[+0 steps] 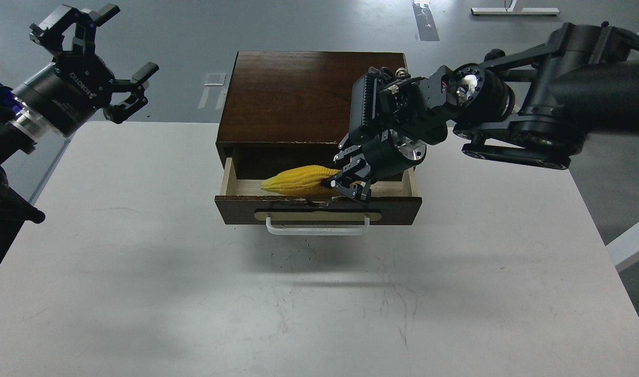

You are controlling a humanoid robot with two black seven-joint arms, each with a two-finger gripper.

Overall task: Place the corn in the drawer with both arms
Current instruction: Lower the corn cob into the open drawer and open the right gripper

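The yellow corn [298, 179] lies level, tapered end to the left, low inside the open drawer [318, 208] of the dark wooden cabinet [319, 97]. My right gripper [346, 183] reaches in from the right and is shut on the corn's thick right end, just behind the drawer front. Whether the corn rests on the drawer's pale floor I cannot tell. My left gripper [97, 60] is open and empty, held high above the table's far left corner, well away from the cabinet.
The cabinet stands at the back middle of the white table [141, 272]. The drawer's white bar handle [318, 229] faces me. Grey floor lies beyond the table, with a white chair base [602, 123] at the right.
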